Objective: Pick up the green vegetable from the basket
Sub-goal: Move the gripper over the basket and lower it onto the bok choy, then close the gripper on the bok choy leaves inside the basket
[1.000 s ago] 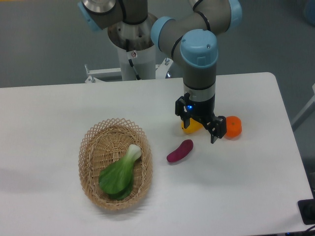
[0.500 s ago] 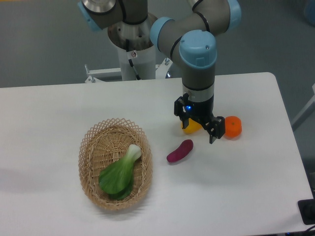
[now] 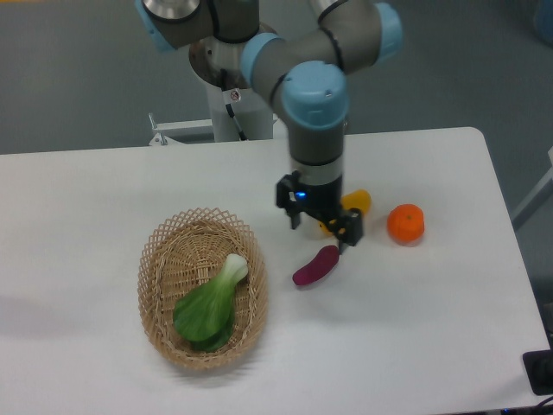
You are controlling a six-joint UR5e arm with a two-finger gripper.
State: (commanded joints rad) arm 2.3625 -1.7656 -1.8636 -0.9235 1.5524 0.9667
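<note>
Green vegetable (image 3: 210, 303): lies diagonally in basket (image 3: 159, 259), pale stem toward upper right.
Gripper (image 3: 320, 231): points down above table, apparently open, empty.

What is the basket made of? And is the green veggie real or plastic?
The basket looks like woven wicker: tan strands with an open lattice rim you can see the table through. The green veggie has smooth, evenly coloured leaves and a pale stem with a slight shine, so it may be a plastic toy, but the picture cannot settle that.
</note>
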